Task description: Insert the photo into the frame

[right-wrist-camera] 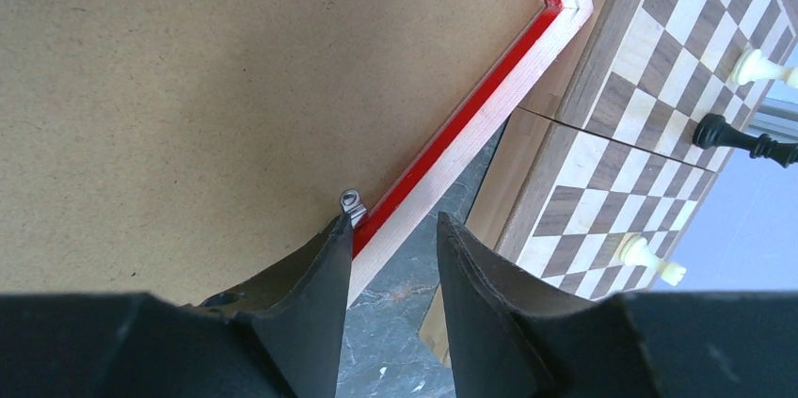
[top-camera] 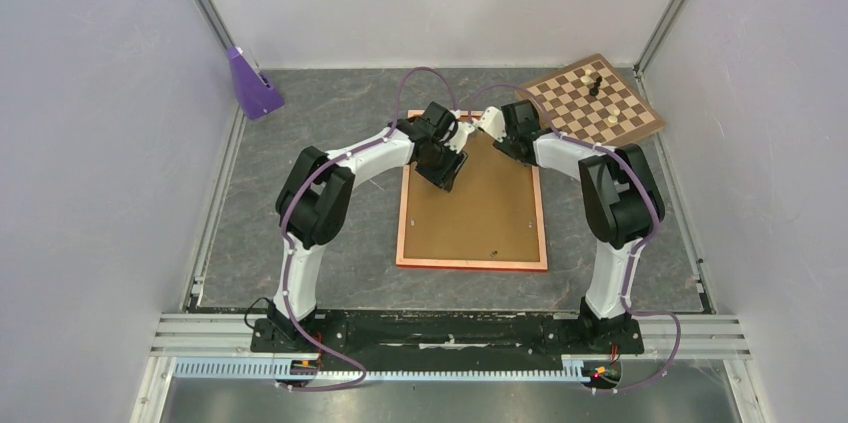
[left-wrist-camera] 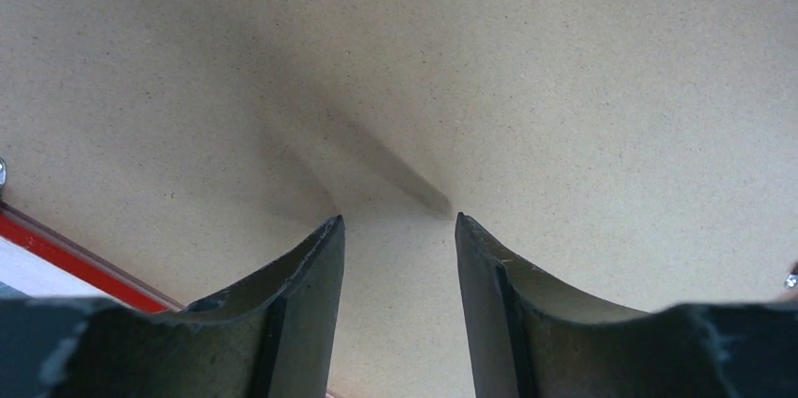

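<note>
Close up, my left fingers [left-wrist-camera: 311, 266] stand moderately apart with nothing between them. The left gripper [left-wrist-camera: 398, 219] points down at the bare brown backing board [left-wrist-camera: 565, 87], its tips at or just above the surface; contact I cannot confirm. My right gripper [right-wrist-camera: 392, 217] shows a similar middling gap and clamps nothing. One of its fingertips sits just beside a small metal clip [right-wrist-camera: 351, 200] at the board's edge and the other hangs outside the frame [right-wrist-camera: 470, 125], so the orange-red rail and a sliver of grey table [right-wrist-camera: 400, 323] show through the gap.

Outward from the fingers, the frame lies flat and face down on the table, with the board seated inside its four rails. Both grippers work at its far end, the left over the board and the right near the far-right corner. Beyond that corner the chessboard [right-wrist-camera: 640, 69], with a few pieces on it, lies close beside the frame.

The photo appears in no view. If it is in the frame it lies hidden under the board, and I cannot tell.

Judged from this layout, the insertion itself seems done or nearly so, since the board covers the opening fully. What seems left is securing the board, most likely by turning the clips over its edge, beginning with the one by my right finger. After that, both arms need drawing clear.
</note>
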You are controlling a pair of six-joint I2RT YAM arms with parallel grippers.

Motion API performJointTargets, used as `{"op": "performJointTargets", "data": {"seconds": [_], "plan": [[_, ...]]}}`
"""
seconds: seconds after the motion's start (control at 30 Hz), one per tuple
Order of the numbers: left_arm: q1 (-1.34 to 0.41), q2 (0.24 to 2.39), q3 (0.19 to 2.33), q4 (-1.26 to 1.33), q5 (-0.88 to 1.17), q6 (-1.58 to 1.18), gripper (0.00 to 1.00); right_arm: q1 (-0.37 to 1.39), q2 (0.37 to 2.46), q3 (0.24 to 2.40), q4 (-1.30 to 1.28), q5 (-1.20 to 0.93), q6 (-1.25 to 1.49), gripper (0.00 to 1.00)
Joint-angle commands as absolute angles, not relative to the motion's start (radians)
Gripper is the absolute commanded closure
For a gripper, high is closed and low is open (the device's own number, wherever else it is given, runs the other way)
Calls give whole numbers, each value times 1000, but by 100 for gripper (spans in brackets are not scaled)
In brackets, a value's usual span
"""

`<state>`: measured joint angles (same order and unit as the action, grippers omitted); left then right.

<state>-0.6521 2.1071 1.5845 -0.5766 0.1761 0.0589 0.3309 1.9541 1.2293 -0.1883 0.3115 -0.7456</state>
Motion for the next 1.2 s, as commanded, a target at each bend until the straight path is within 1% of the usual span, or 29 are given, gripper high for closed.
{"op": "performJointTargets", "data": {"seconds": [0.0,0.17,0.33,0.6,0.63,0.67,0.7,0.77,1.07,1.17], "plan": [[-655,2056,1549,-596,256,123,44,313,1925,1213,-154,234,-700,59],[-656,1963,1512,-592,349,195,41,313,1922,1212,-173,196,-675,59],[-685,1863,1431,-627,440,291,40,311,1922,1212,-178,188,-667,59],[-853,1829,1320,-669,405,383,39,308,1930,1227,-193,188,-666,60],[-872,1826,1312,-669,397,386,37,308,1928,1227,-194,189,-666,60],[-888,1824,1307,-669,389,390,25,308,1928,1227,-195,188,-665,60],[-903,1822,1304,-667,379,390,21,308,1928,1227,-196,189,-666,60],[-929,1819,1300,-661,371,392,19,307,1928,1224,-197,189,-666,60],[-1024,1858,1282,-617,282,405,19,298,1928,1221,-196,187,-664,60],[-1049,1885,1285,-606,239,407,25,296,1931,1225,-197,184,-663,60]]}}
